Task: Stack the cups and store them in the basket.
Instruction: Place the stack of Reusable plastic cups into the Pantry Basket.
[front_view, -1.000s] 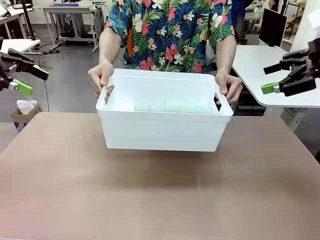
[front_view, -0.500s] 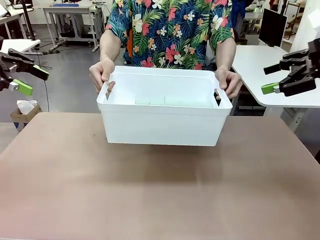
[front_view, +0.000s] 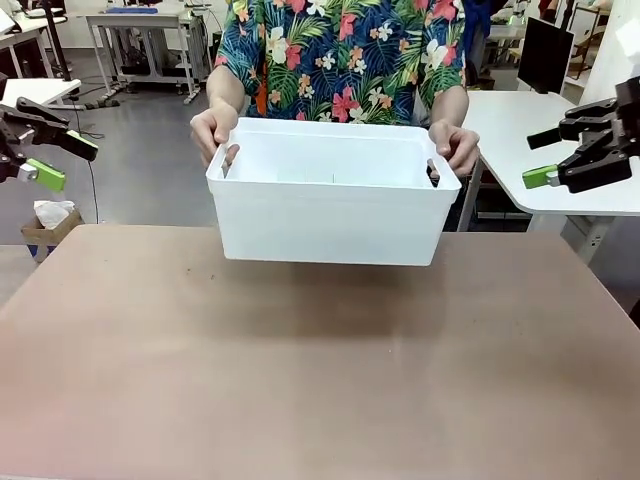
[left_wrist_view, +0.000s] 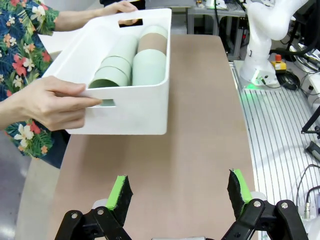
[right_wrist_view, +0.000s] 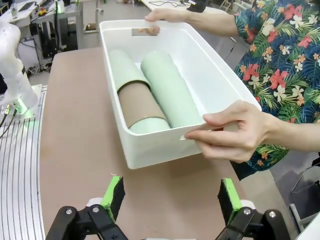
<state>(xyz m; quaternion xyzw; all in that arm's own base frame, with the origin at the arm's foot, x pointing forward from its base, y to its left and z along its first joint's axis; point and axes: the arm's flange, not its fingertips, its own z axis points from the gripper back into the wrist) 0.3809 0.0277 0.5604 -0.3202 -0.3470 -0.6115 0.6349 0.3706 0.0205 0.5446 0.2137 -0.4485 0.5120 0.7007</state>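
1. The basket (front_view: 330, 215) is held in the air above the far part of the tabletop (front_view: 300, 380), clear of its surface, with a shadow under it.
2. A person grips it at both short ends: one hand (front_view: 212, 130) at the handle slot on the robot's left, the other hand (front_view: 455, 148) at the slot on the right.
3. The cups (right_wrist_view: 150, 97) lie on their sides inside the basket, nested into two rows that touch side by side.
4. One row is all pale green (right_wrist_view: 170, 90); the other has a tan brown cup (right_wrist_view: 137, 102) in it, with a green cup poking out of its mouth and another green one behind it.
5. The rows run along the basket's long axis, from one handle slot toward the other. In the left wrist view an open green rim (left_wrist_view: 109, 80) faces the nearer hand.
6. No label or writing can be read on the basket or the cups.
7. The left gripper (left_wrist_view: 180, 192) hangs over the tabletop near its left edge, fingers wide apart and holding nothing.
8. The right gripper (right_wrist_view: 170, 197) hangs at the right side, fingers likewise spread and holding nothing, well apart from the basket.
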